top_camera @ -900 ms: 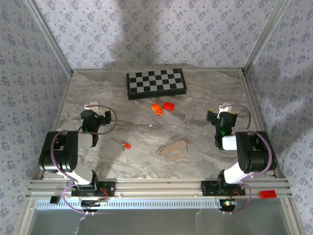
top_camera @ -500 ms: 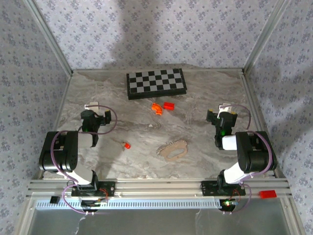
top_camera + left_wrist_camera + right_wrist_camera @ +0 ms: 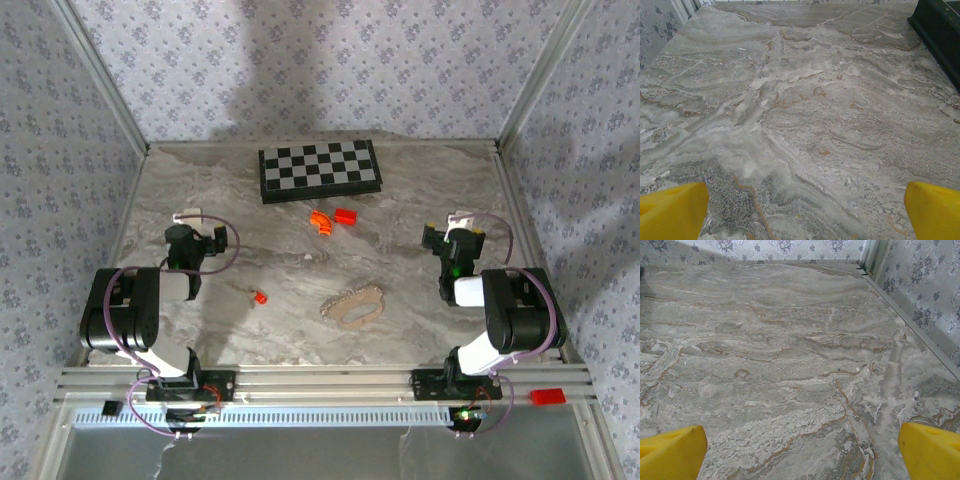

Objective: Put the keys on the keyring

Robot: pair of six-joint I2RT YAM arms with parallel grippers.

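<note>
Left gripper (image 3: 192, 238): jaws spread wide, nothing between them. My wrist view has a yellow finger (image 3: 670, 210) in each lower corner, over bare table (image 3: 420, 190).
Right gripper (image 3: 452, 240): likewise wide open and empty, fingers (image 3: 930, 450) far apart above marble.
Key (image 3: 259, 297): lying on the table behind my left gripper's tips and off to their right, about midway between that arm's base and its fingers. It is well apart from the ring.
Keyring (image 3: 353, 305): a floppy oval lying flat, behind my right gripper and to its left, between the two arms.
Why this pose: both arms are folded back with the grippers pointing away from the bases. I read that as a ready stance, jaws wide for an approach.
Stage: not started, I judge; the key is off the ring and neither is touched.
Next: the left gripper is nearer the key, so I'd send it there and use the right to steady the ring.
Risk: the key is far smaller than the jaws and may skid; the ring will likely sag when lifted.
Clutter: an orange curve (image 3: 320, 221) and a red block (image 3: 345, 215) lie ahead and right of the left gripper, near the checkerboard (image 3: 320, 170); similar colour, wrong targets.
</note>
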